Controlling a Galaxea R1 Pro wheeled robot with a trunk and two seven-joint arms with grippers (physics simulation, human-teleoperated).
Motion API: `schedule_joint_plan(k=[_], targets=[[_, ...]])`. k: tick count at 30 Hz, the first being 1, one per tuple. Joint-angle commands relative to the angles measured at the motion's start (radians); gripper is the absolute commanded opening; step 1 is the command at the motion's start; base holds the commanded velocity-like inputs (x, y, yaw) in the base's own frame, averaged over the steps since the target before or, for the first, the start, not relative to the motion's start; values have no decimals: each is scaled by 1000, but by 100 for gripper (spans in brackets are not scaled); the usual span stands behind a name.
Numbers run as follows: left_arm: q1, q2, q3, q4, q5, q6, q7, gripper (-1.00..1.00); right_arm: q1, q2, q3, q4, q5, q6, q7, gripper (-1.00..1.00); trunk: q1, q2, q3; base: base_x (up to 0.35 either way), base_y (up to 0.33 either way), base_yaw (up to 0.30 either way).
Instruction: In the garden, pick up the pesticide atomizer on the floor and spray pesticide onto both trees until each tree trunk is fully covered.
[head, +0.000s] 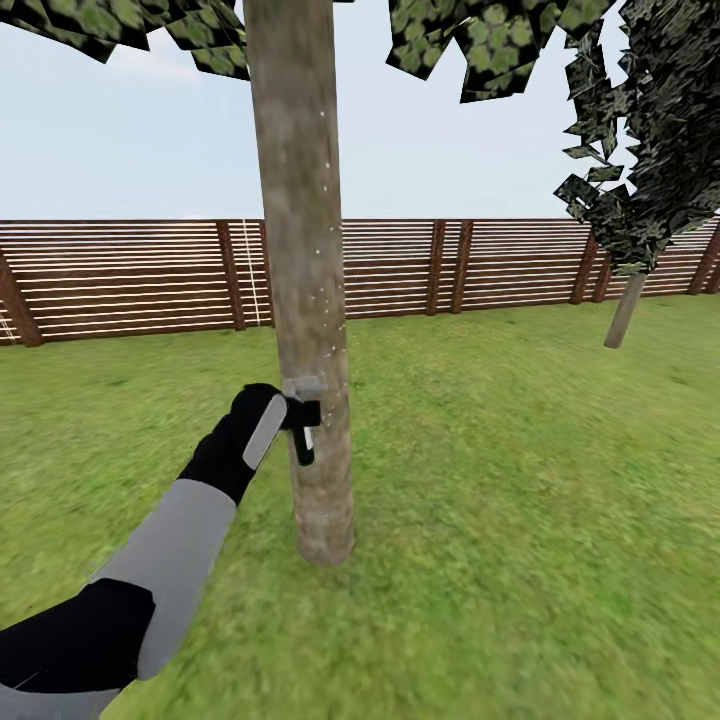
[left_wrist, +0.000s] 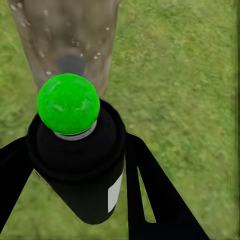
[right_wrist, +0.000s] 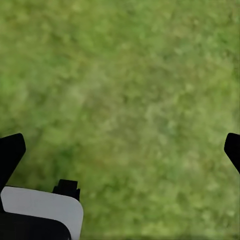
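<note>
A thick grey-brown tree trunk (head: 300, 270) rises from the lawn in the middle of the head view, dotted with small white specks. My left gripper (head: 298, 412) is held right against its lower part, shut on the pesticide atomizer (head: 303, 440). In the left wrist view the atomizer (left_wrist: 82, 160) is a black bottle with a bright green round top, clamped between the black fingers (left_wrist: 150, 195) and pointing at the speckled trunk (left_wrist: 65, 45). A second tree (head: 640, 150) with a thin leaning trunk stands at the right. My right gripper (right_wrist: 120, 150) is open above bare grass.
A brown slatted wooden fence (head: 480, 265) runs across the back of the lawn. Green grass (head: 520, 480) spreads on every side of the near trunk. Leaf canopy (head: 470, 40) hangs overhead.
</note>
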Motion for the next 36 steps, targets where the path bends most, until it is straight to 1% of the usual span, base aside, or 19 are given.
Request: schedule_joint_plan(k=[1, 2, 5, 8, 14, 18, 21, 22, 23, 24, 25, 28, 30, 33, 34, 35, 36], targets=[[-11, 0, 3, -5, 11, 27, 10, -100, 0, 0, 9, -1, -7, -2, -3, 100, 0, -1, -2, 0, 0, 0], [-35, 0, 8, -10, 11, 70, 11, -100, 0, 0, 9, -1, -7, -2, -3, 100, 0, -1, -2, 0, 0, 0], [-74, 0, 11, -14, 11, 96, 11, -100, 0, 0, 9, -1, -7, -2, -3, 100, 0, -1, -2, 0, 0, 0], [-86, 1, 14, -46, 11, 102, 10, -100, 0, 0, 9, -1, -7, -2, -3, 100, 0, -1, -2, 0, 0, 0], [-88, 2, 15, -67, 11, 103, 9, -100, 0, 0, 9, -1, -7, -2, -3, 100, 0, -1, -2, -163, 8, 0], [-91, 1, 18, -108, 8, 103, 9, -100, 0, 1, 9, -1, -6, -2, -3, 100, 0, -1, -2, -41, 4, 0], [-127, 1, 35, -108, 8, 105, 8, -100, 0, 1, 10, -1, -6, -2, -3, 100, 0, -1, -2, -5, 1, 0], [-155, 4, 42, -102, 7, 107, 8, -100, 0, 1, 10, -1, -6, -2, -3, 100, 0, -1, -2, -1, 0, 0], [-198, 8, 46, -75, 7, 108, 8, -100, 0, 1, 10, -1, -6, -2, -2, 100, 0, -1, -2, 0, 0, 0], [-247, 11, 48, -32, 7, 108, 8, -100, 0, 1, 10, -1, -6, -2, -2, 100, 0, -1, -2, 0, 0, 0], [-283, 12, 48, 0, 7, 109, 8, -100, 0, 1, 10, -1, -6, -2, -3, 100, 0, -1, -2, 0, 0, 0], [-442, 14, 49, 129, 7, 110, 8, -100, 0, 1, 10, -1, -6, -2, -2, 100, 0, -1, -2, 0, 0, 0], [-499, 15, 50, 161, 7, 111, 8, -100, 0, 1, 10, -1, -6, -2, -3, 100, 0, -1, -2, 0, 0, 0], [-615, 15, 50, 260, 7, 113, 8, -100, 0, 1, 10, 1, -6, -2, -2, 100, 0, -1, -2, 0, 0, 0], [-637, 16, 50, 275, 7, 113, 8, -100, 0, 1, 10, 2, -6, -2, -2, 100, 0, -1, -2, 0, 0, 0], [-665, 22, 50, 289, 7, 113, 8, -100, 0, 1, 10, 3, -6, -2, -2, 100, 0, -1, -2, 0, 0, 0], [-681, 28, 50, 295, 7, 113, 8, -100, 0, 1, 10, 3, -6, -2, -2, 100, 0, -1, -2, 0, 0, 0]])
